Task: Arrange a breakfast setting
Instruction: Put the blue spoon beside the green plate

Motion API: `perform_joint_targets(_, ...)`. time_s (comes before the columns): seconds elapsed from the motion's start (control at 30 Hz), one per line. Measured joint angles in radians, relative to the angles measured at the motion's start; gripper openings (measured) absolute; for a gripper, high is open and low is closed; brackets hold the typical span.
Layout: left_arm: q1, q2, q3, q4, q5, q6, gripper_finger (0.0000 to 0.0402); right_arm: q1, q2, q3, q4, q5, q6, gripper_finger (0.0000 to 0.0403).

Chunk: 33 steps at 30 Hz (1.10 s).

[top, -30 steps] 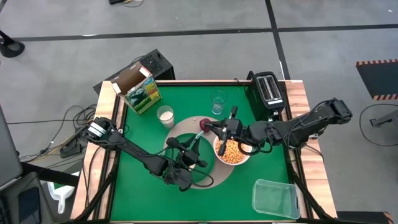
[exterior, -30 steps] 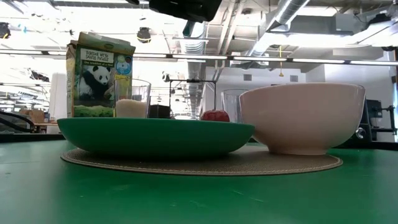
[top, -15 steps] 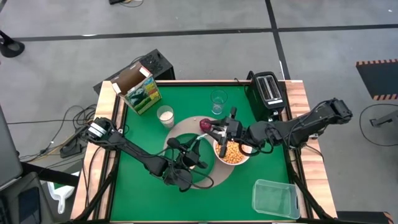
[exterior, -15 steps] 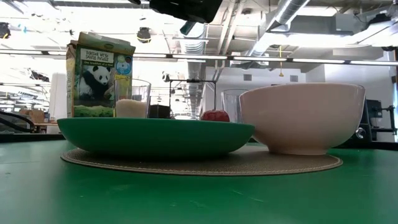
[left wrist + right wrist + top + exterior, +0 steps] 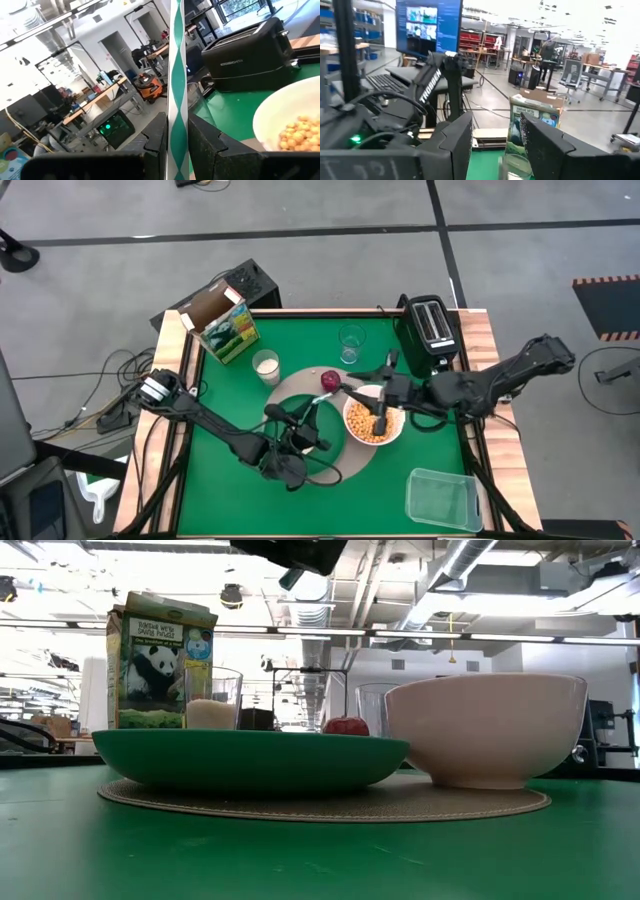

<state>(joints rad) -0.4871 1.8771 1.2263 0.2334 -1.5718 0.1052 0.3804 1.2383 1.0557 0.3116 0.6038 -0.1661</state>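
The left gripper [image 5: 176,142] sits over the near part of the round mat [image 5: 292,386], its claw closed narrow on a thin striped handle; in the left wrist view the handle runs as a thin green-and-white band between the two fingers [image 5: 156,140]. The plate rests on the mat, and the white bowl [image 5: 485,730] stands just beside it on the same mat, on the right arm's side, filled with golden cereal [image 5: 372,425]. The right gripper [image 5: 495,142] hovers over the far edge of the bowl, its claw spread with nothing between the fingers. The red fruit [image 5: 327,380] lies at the far edge of the mat, between plate and bowl. The small glass of milk [image 5: 266,366] stands just off the mat toward the cereal box [image 5: 228,328], and the clear stemmed glass [image 5: 351,343] stands farther back, near the black toaster [image 5: 432,325]. An empty clear plastic tub [image 5: 443,498] sits at the near right corner of the table [image 5: 220,490].
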Motion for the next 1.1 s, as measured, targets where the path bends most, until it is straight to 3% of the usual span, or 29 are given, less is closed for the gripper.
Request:
perform_joint_targets(0.2, -0.033, -0.063, -0.002, -0.111, 0.0, -0.115, 0.0044, 0.054, -0.092, 0.0, -0.146, 0.0, 0.015, 0.019)
perform_joint_targets(0.37, -0.078, -0.168, -0.002, -0.419, 0.042, -0.428, 0.0044, 0.108, -0.129, 0.001, -0.29, 0.0, 0.035, 0.0189)
perform_joint_targets(0.57, -0.096, -0.282, -0.001, -0.859, 0.341, -0.92, 0.0044, 0.156, -0.116, 0.001, -0.445, -0.001, 0.104, 0.0189)
perform_joint_targets(0.8, -0.121, -0.31, -0.001, -1.239, 0.729, -1.291, 0.0044, 0.169, -0.068, 0.001, -0.573, -0.001, 0.184, 0.0189)
perform_joint_targets(0.93, -0.147, -0.302, -0.011, -1.382, 0.948, -1.456, 0.0044, 0.179, -0.042, 0.001, -0.628, -0.003, 0.223, 0.0188)
perform_joint_targets(1.1, -0.187, -0.301, -0.078, -1.444, 1.087, -1.656, 0.0044, 0.198, -0.039, 0.001, -0.716, 0.004, 0.318, 0.0188)
